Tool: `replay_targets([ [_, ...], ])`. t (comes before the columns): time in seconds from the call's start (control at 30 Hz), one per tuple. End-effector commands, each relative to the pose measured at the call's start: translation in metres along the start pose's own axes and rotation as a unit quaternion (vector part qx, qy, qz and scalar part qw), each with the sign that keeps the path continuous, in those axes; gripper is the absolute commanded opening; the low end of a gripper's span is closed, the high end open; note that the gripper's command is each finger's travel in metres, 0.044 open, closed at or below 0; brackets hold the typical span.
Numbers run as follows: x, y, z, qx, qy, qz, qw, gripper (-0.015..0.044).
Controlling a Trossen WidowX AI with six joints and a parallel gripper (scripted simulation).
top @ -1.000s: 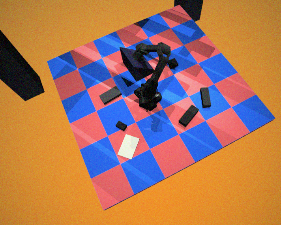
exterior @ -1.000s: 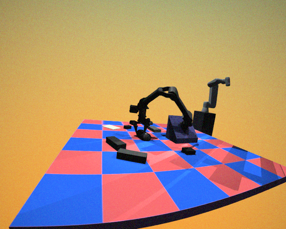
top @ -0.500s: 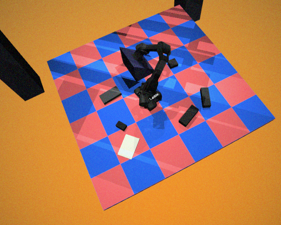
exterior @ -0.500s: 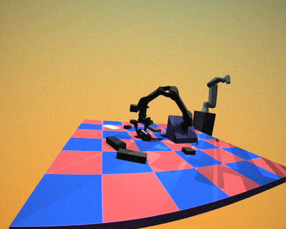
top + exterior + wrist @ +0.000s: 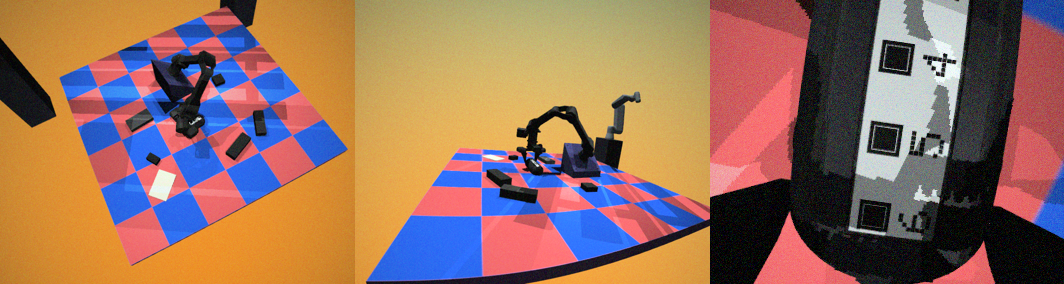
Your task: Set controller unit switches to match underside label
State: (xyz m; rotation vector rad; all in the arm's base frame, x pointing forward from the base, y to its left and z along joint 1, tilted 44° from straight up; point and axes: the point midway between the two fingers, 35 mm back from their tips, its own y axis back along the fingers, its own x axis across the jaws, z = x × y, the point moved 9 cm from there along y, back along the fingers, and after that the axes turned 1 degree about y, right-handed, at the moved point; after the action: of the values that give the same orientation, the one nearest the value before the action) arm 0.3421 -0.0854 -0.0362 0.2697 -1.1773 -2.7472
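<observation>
The dark grey controller unit [image 5: 200,119] [image 5: 536,170] [image 5: 827,110] is upside down, its pale label [image 5: 910,100] facing up toward the wrist camera. The label shows numbers 4, 5 and 6, each beside a square that looks filled dark; 1 to 3 are out of the wrist view. The rocker switches are hidden underneath. My gripper [image 5: 531,161] [image 5: 889,206] points down and is shut on the unit, one finger against each long side near the end with number 6. The unit is at or just above the bench; the gap is too small to tell.
Two long black blocks [image 5: 238,145] [image 5: 259,122], a flat grey module [image 5: 139,119], small black blocks [image 5: 153,158] [image 5: 218,79] and a white card [image 5: 162,185] lie around. The arm stands on a purple wedge [image 5: 181,89] [image 5: 572,162]. A second arm [image 5: 619,118] stands behind.
</observation>
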Motion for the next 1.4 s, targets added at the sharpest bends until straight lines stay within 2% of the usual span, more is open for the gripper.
replay_targets([
  [0.0, -0.002, 0.009, 0.002, 0.005, 0.006, -0.007, 1.0, 0.0336],
  [1.37, -0.002, 0.037, 0.021, 0.005, 0.006, -0.006, 1.0, 0.0336],
])
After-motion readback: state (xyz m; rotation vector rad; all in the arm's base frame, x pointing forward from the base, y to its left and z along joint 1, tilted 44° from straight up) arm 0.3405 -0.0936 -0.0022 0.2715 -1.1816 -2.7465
